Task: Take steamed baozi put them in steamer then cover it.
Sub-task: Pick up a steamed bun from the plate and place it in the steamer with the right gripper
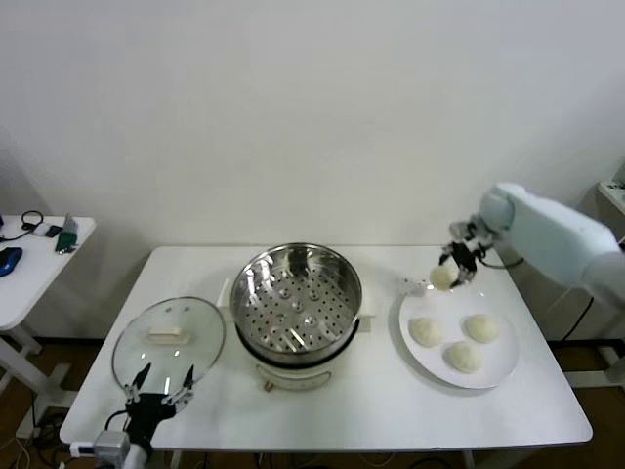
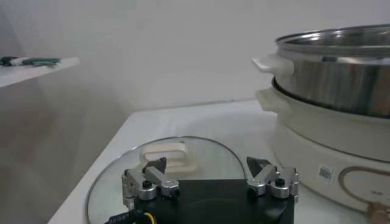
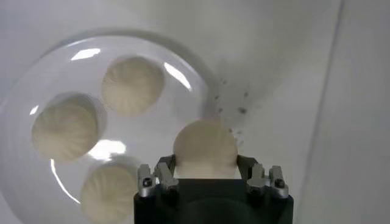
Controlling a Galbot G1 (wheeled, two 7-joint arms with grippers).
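My right gripper (image 1: 455,264) is shut on one steamed baozi (image 1: 443,277), held in the air over the far left rim of the white plate (image 1: 500,367). In the right wrist view the held baozi (image 3: 205,149) fills the gap between the fingers of that gripper (image 3: 205,169), with three more baozi (image 3: 132,85) on the plate below. The steamer (image 1: 296,298) stands open in the middle of the table, its perforated basket bare. The cover (image 1: 168,340) lies flat to its left. My left gripper (image 1: 162,383) hovers open at the cover's near edge, with the lid handle (image 2: 169,155) beyond its fingers.
Small dark specks lie on the table by the plate's far left rim. A side table (image 1: 39,264) with small items stands at the far left. In the left wrist view the steamer's side handle (image 2: 272,64) juts out close by.
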